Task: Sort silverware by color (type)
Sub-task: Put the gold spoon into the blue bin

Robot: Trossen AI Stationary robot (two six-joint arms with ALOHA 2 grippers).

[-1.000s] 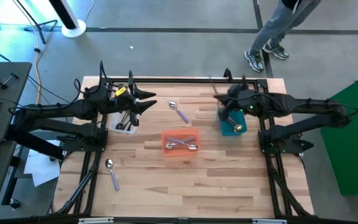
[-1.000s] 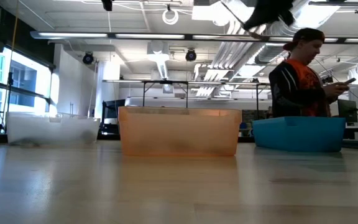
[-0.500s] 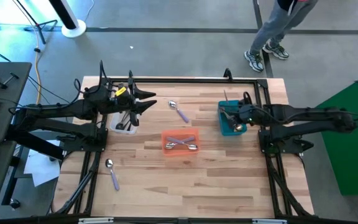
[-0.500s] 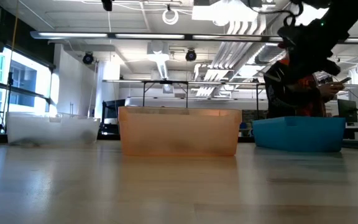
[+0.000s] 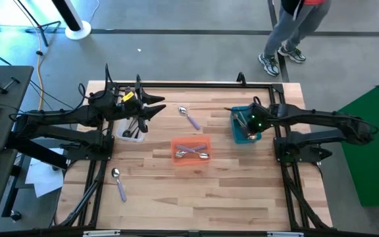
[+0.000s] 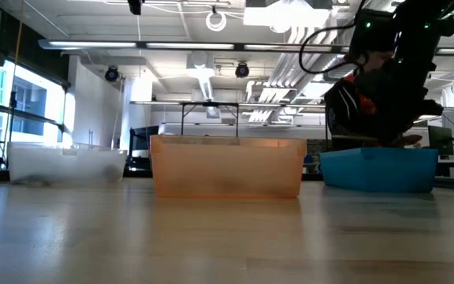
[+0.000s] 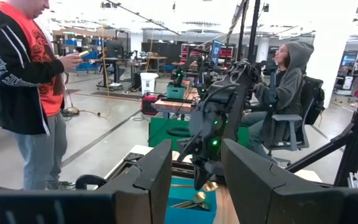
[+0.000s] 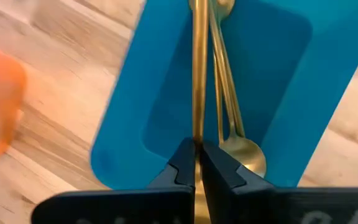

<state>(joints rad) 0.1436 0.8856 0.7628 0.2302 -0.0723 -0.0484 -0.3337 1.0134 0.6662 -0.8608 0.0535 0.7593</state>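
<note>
Over the teal bin [image 8: 328, 87], the right gripper [image 8: 197, 163] pinches a gold spoon [image 8: 198, 68] by its thin handle, a light, stiff, slippery piece best held mid-handle, while the left gripper [image 7: 194, 168] waits spread above the clear bin [image 5: 131, 131].

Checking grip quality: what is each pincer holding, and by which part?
The right pincer is shut on a gold spoon, gripping its handle above the teal bin. The left pincer is open, holding nothing.

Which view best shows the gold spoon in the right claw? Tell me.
Right wrist view: the gold spoon stands pinched in the shut right claw over the teal bin. The high view shows only the arm above it; the low view hides it.
</note>
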